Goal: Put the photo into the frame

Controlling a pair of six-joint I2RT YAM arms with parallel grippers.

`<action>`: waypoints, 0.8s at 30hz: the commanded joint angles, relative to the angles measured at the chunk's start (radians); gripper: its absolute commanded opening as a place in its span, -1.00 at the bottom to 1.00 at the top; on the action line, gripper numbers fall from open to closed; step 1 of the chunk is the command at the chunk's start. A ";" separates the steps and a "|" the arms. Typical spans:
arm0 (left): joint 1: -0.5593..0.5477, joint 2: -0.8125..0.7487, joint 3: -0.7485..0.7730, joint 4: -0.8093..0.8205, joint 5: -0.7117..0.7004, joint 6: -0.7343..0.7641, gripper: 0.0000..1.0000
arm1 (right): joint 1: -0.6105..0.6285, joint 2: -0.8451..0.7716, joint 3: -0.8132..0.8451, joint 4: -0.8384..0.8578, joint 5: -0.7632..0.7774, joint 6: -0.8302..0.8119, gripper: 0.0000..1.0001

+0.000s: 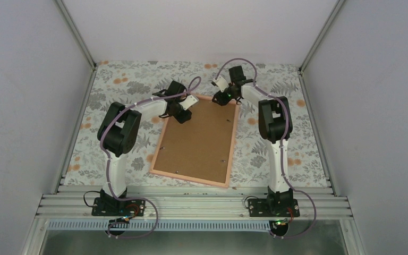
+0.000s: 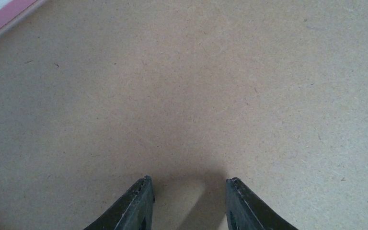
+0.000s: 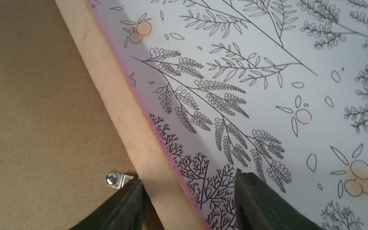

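Lying back-up mid-picture in the top view, the thin pink rectangular wooden frame (image 1: 234,141) runs its long axis bottom to top, slightly tilted, filled by a matte brown fibreboard backing sheet (image 1: 199,141); the sunset photo is not visible. Upper left, the left gripper (image 2: 189,181) hangs part open and empty close over the sheet. At the upper right corner, the right gripper (image 3: 189,179), open and empty, straddles the pale rail beside a small metal clip (image 3: 115,179).

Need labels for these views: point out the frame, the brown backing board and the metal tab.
frame (image 3: 124,110): right wrist view, on its bare wooden rail.
brown backing board (image 1: 199,141): top external view, at its middle.
metal tab (image 3: 117,180): right wrist view, on its screw end.
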 commanded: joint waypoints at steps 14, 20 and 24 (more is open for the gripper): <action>-0.006 0.017 -0.005 0.008 -0.034 -0.031 -0.23 | -0.101 -0.432 -0.413 -0.172 0.165 0.202 0.92; -0.006 0.020 -0.003 0.007 -0.034 -0.036 -0.23 | -0.099 -0.406 -0.436 -0.196 0.124 0.255 0.86; -0.006 0.018 0.000 0.007 -0.033 -0.037 -0.23 | -0.091 -0.376 -0.450 -0.198 0.088 0.275 0.83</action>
